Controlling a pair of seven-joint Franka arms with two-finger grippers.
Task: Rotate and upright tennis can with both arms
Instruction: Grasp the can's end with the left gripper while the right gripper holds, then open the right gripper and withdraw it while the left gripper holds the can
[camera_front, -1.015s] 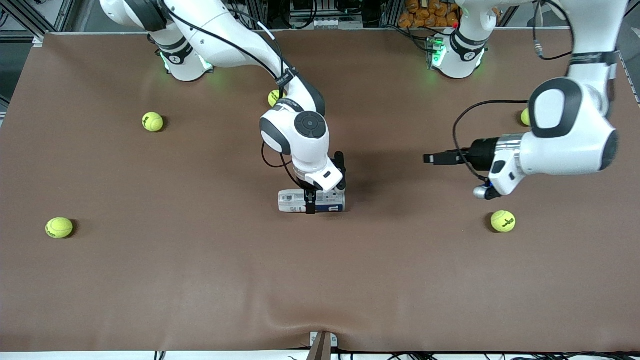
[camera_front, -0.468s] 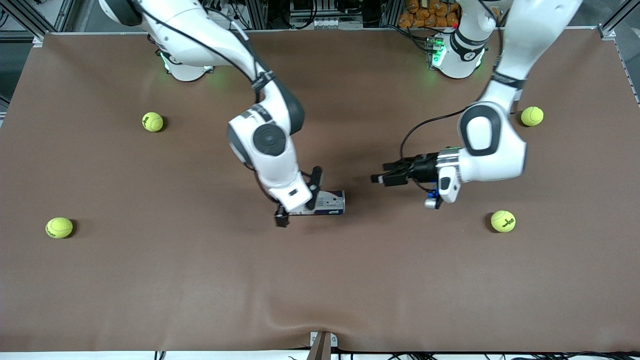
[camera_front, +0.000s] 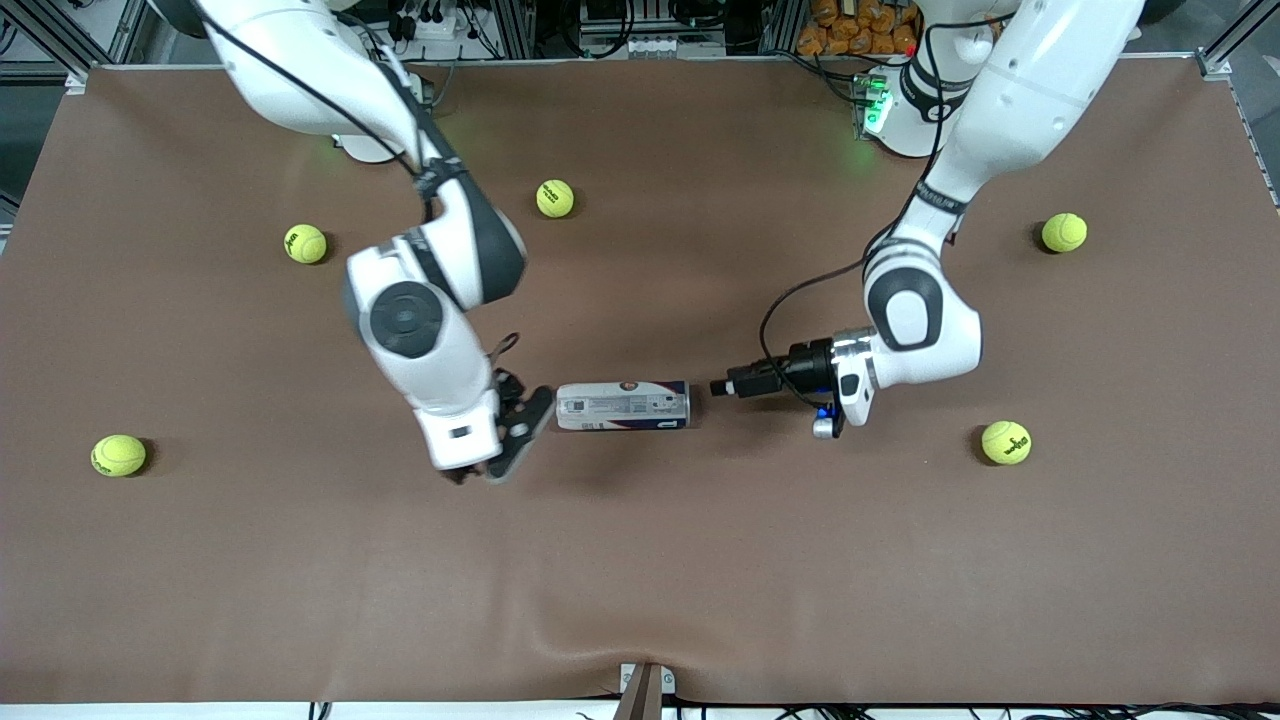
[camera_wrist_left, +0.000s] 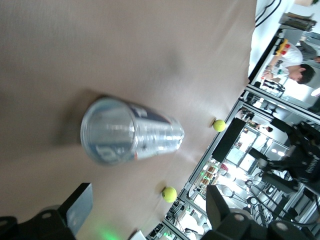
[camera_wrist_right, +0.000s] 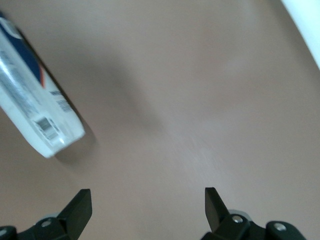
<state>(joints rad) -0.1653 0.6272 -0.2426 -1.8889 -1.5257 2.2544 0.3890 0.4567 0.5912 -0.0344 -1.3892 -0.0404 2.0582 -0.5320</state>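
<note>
The table (camera_front: 640, 580) carries a brown cover that fills the front frame. Low in the frame, toward the right arm's end, lies ball one (camera_front: 118, 455). Ball two (camera_front: 1005, 442) lies at the same depth toward the left arm's end.

The can (camera_front: 622, 406) lies on its side at mid-frame, its long axis running across the frame. No gripper touches it.

The right gripper (camera_front: 512, 432) hangs well above the table by the can's end toward the right arm's end. Its fingers are spread. In the right wrist view, both fingertips show at the lower frame edge with bare cover between them, and the can's white end appears at the upper left.

The left gripper (camera_front: 722, 387) points level at the can's other end, close to it but apart. Its fingers are spread. The left wrist view looks along the can, showing its silver-rimmed end at centre left.

Higher in the frame lie ball three (camera_front: 305, 243), ball four (camera_front: 1063, 232) and ball five (camera_front: 555, 198).
</note>
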